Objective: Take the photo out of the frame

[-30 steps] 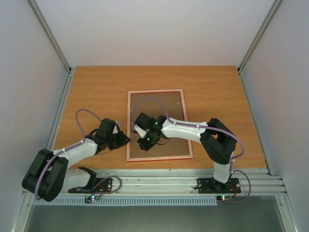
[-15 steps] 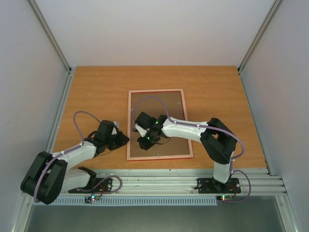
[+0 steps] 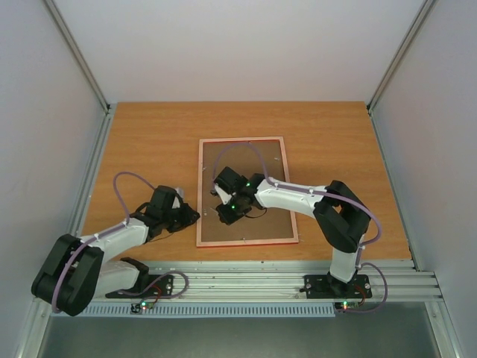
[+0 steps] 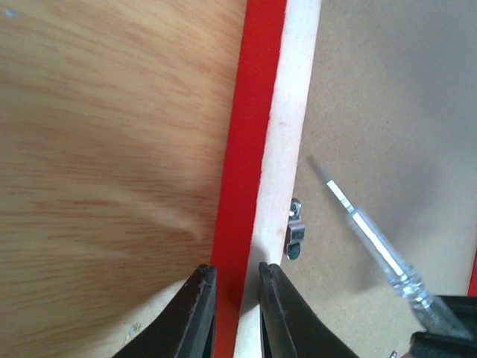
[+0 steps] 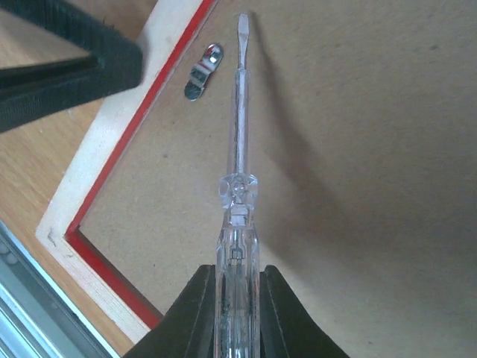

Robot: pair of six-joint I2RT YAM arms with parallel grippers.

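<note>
The frame (image 3: 200,186) lies face down on the table, a thin red border with a pale wood back edge (image 4: 250,134). A brown backing board (image 3: 261,160) fills it, so the photo is hidden. My left gripper (image 4: 237,270) is shut on the frame's left rail, one finger on each side (image 3: 195,216). My right gripper (image 5: 237,272) hangs over the board and is shut on a clear-handled screwdriver (image 5: 238,171). The blade tip lies just right of a small metal clip (image 5: 203,72) at the board's left edge. The clip (image 4: 295,239) sits just ahead of my left fingers.
The orange wooden table (image 3: 149,142) extends around the frame. An aluminium rail (image 3: 246,272) runs along the near edge, close to the frame's bottom corner (image 5: 56,239). White walls close in both sides and the back.
My right gripper has moved a little farther up the board with the screwdriver. My left arm shifted slightly at first and has stayed on the frame's left edge since.
</note>
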